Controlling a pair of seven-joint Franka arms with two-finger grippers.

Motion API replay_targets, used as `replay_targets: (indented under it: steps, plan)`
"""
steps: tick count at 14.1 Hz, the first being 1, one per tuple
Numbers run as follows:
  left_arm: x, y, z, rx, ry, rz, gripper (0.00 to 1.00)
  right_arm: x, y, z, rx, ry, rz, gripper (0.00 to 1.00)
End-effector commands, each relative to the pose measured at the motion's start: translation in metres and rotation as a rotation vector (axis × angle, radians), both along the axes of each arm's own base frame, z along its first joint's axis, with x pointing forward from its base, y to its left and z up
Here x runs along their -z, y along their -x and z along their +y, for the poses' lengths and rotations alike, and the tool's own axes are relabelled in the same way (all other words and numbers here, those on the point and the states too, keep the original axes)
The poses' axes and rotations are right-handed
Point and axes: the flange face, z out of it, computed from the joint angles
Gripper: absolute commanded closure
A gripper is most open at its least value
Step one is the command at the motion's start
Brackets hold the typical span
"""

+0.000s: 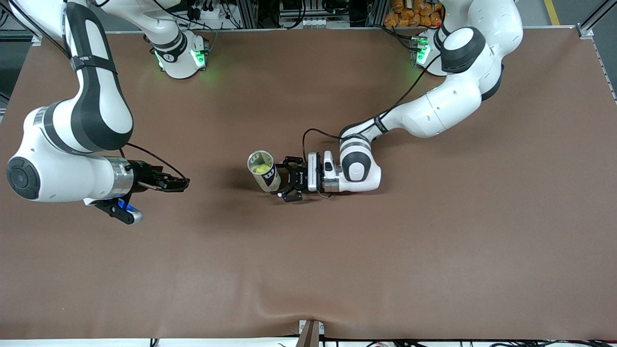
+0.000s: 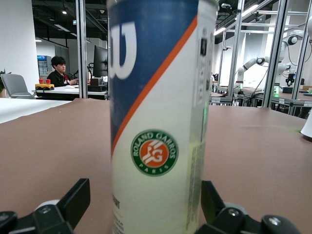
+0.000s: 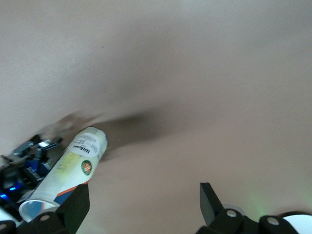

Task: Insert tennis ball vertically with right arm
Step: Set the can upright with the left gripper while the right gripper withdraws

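Right gripper [image 1: 166, 182] hangs over bare table toward the right arm's end, fingers spread and holding nothing. Left gripper [image 1: 288, 180] sits low at the middle of the table with its open jaws flanking the lower body of the tennis ball can [image 1: 264, 172]; from the left wrist view the fingers [image 2: 73, 202] stand apart from the can's wall on both sides, so it brackets the can rather than clamps it.

The can stands upright on the brown table cover [image 1: 434, 241], mouth open upward, and a yellow-green tennis ball [image 1: 262, 168] already lies inside it. The right gripper is well apart from the can, which sits between the two grippers.

By my judgement the ball is light, springy and fuzzy, so it grips easily across its widest part. The can looks like thin, smooth plastic, light and top-heavy, and it would tip or slide unless steadied low on its body.
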Motion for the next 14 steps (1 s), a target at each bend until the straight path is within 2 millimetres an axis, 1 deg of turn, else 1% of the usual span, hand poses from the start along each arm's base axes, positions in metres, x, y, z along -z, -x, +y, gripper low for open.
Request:
replay_targets:
  steps: [1,3,4,5,7,8,9,10,12,14]
  plan:
    - [-0.011,0.007,0.025,0.006,-0.043,0.017,0.00,-0.012,0.008,-0.002,-0.038,0.033,-0.021,0.00]
    - [-0.007,0.012,0.031,0.012,-0.052,0.030,0.00,-0.014,0.009,-0.002,-0.075,0.061,-0.036,0.00]
    - [-0.006,0.014,0.036,0.014,-0.056,0.027,0.00,-0.019,0.010,-0.007,-0.097,0.071,-0.049,0.00]
    - [-0.010,0.017,0.044,0.020,-0.066,0.028,0.00,-0.020,0.013,-0.012,-0.121,0.074,-0.050,0.00]
    - [-0.023,0.019,0.067,0.025,-0.094,0.024,0.00,-0.027,0.025,-0.037,-0.130,0.061,-0.084,0.00]
    - [-0.029,0.018,0.078,0.024,-0.106,0.018,0.00,-0.033,0.032,-0.040,-0.130,0.059,-0.098,0.00]
    - [-0.031,0.019,0.088,0.021,-0.117,0.025,0.00,-0.041,0.034,-0.041,-0.131,0.058,-0.112,0.00]
    - [-0.032,0.017,0.100,0.012,-0.123,0.041,0.00,-0.046,0.034,-0.042,-0.134,0.062,-0.121,0.00]
    - [-0.041,0.016,0.117,0.010,-0.143,0.032,0.00,-0.052,0.037,-0.047,-0.183,0.107,-0.137,0.00]
    - [-0.047,0.016,0.137,0.005,-0.169,0.027,0.00,-0.066,0.039,-0.057,-0.226,0.133,-0.168,0.00]
